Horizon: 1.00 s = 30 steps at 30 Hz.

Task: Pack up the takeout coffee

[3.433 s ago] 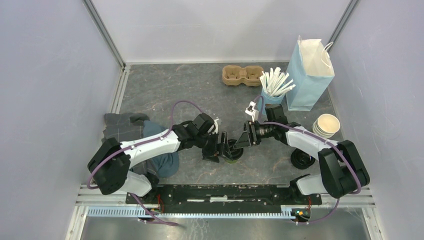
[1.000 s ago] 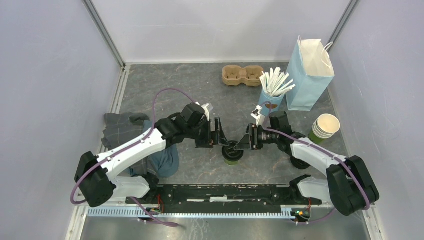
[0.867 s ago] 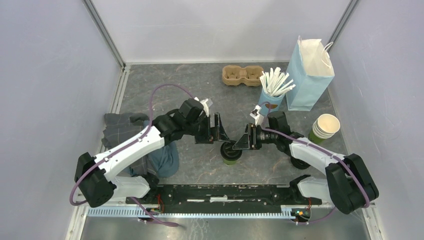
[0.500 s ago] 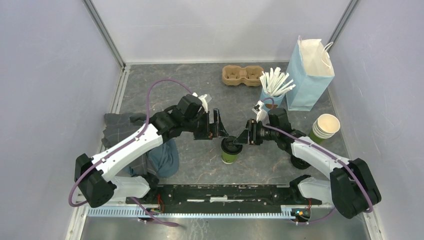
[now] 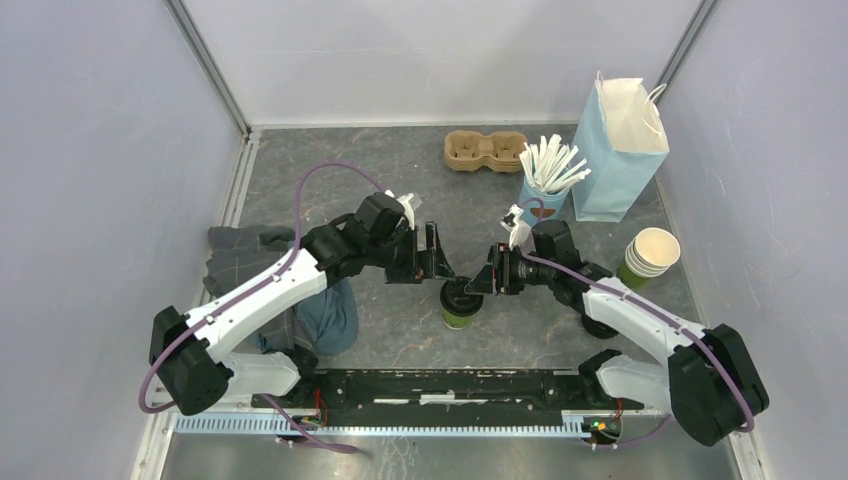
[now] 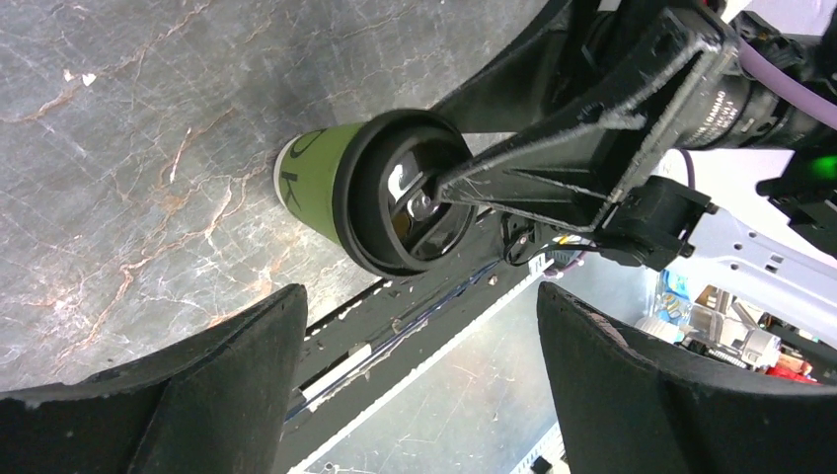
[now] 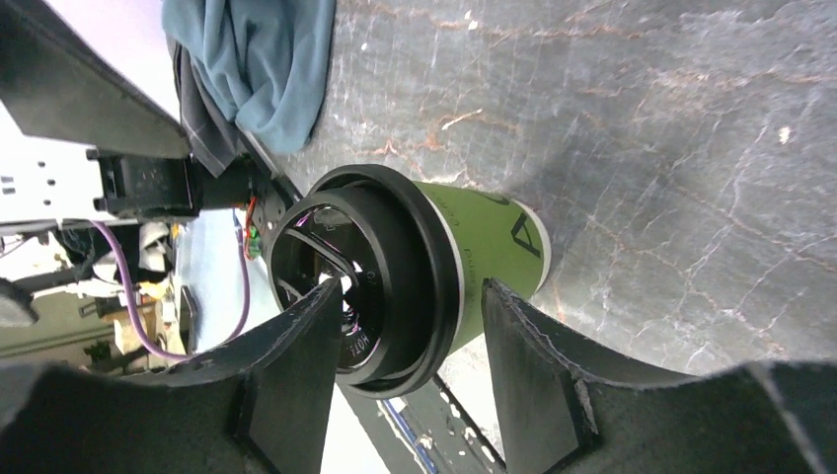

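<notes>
The takeout coffee is a green cup with a black lid, upright on the table between my arms. It also shows in the left wrist view and the right wrist view. My right gripper is open at the lid's right edge. Its jaws straddle the lid rim, one finger over the lid top and one beside the cup wall. My left gripper is open and empty, just up-left of the cup and apart from it. The blue bag stands open at the back right.
A light-blue cup of white sticks stands beside the bag. A brown cup carrier lies at the back. Lidless green cups and black lids sit at the right. A blue-grey cloth lies under the left arm.
My left gripper has drawn back up and left, off the cup. My right gripper has stayed at the lid. The cup has shifted slightly left.
</notes>
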### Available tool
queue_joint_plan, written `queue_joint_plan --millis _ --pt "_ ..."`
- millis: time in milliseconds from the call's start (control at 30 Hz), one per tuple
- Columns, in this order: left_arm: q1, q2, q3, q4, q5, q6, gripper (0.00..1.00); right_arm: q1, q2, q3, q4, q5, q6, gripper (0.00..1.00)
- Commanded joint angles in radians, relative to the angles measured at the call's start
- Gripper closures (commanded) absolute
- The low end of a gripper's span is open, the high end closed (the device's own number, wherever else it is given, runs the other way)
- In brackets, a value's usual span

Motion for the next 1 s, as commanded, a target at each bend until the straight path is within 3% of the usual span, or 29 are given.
queue_joint_plan --millis 0,167,333,367,400,700,967 --pt "0.005 -0.003 -0.013 0.036 0.012 0.015 0.08 0.02 -0.05 0.014 -0.048 0.021 -0.038 0.38" --pt "0.004 0.0 -0.008 0.035 0.013 0.015 0.08 0.03 -0.067 0.058 -0.109 0.018 -0.073 0.26" --pt "0.005 -0.001 0.016 0.011 -0.012 0.02 0.08 0.052 -0.073 0.22 -0.359 0.133 -0.239 0.12" --pt "0.006 -0.004 0.026 -0.003 -0.031 0.022 0.08 0.067 -0.071 0.26 -0.407 0.175 -0.282 0.03" --pt "0.007 -0.009 0.037 -0.018 -0.052 0.024 0.08 0.094 -0.064 0.293 -0.464 0.218 -0.318 0.02" --pt "0.018 -0.194 0.046 -0.113 -0.419 -0.051 0.06 0.358 0.077 0.525 -0.656 0.52 -0.455 0.02" --pt "0.018 -0.286 0.002 -0.162 -0.489 -0.054 0.05 0.559 0.198 0.633 -0.713 0.69 -0.453 0.02"
